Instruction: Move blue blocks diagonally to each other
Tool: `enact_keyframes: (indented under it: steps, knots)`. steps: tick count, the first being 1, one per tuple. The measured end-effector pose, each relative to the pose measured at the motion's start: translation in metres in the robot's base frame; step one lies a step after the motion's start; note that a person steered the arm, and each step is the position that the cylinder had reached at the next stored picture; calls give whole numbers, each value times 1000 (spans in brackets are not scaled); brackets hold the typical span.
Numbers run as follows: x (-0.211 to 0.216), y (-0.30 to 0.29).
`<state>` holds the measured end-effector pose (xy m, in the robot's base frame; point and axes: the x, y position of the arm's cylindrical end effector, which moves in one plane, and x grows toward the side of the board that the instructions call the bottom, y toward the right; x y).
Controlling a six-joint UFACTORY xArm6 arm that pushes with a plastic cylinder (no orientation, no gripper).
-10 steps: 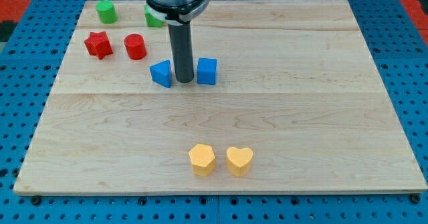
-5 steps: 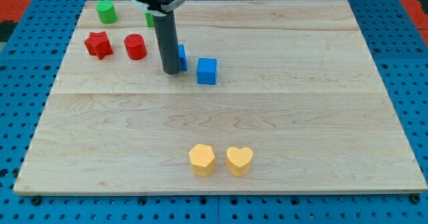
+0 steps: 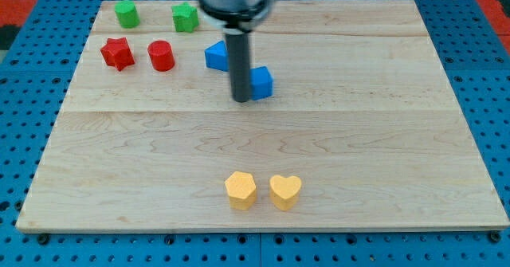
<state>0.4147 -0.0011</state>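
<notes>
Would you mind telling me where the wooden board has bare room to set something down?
Free: the view's right half, beyond the blue cube, and the band between my tip and the yellow blocks. Crowded: the top-left, with red blocks, green blocks and the blue wedge-like block.

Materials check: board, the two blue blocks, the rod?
Board: pale wood, visible grain and plank seams, matte. Blue cube and the other blue block, shape unclear: probably painted wood or plastic; flat uniform colour, no grain. Rod, my tip beside the cube: dark, smooth, likely metal or plastic.

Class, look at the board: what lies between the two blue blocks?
In the camera view, the dark rod stands between the blue block and the blue cube, my tip beside the cube.
</notes>
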Motion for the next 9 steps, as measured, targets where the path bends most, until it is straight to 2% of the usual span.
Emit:
enact_keyframes:
  steps: [1, 3, 4, 5, 6, 7, 8, 9]
  knots:
    - [-26, 45]
    - [-105, 86]
    - [-120, 116]
    - [-143, 106]
    - [-138, 69]
    - [-115, 86]
    - [-111, 58]
    - [-139, 12]
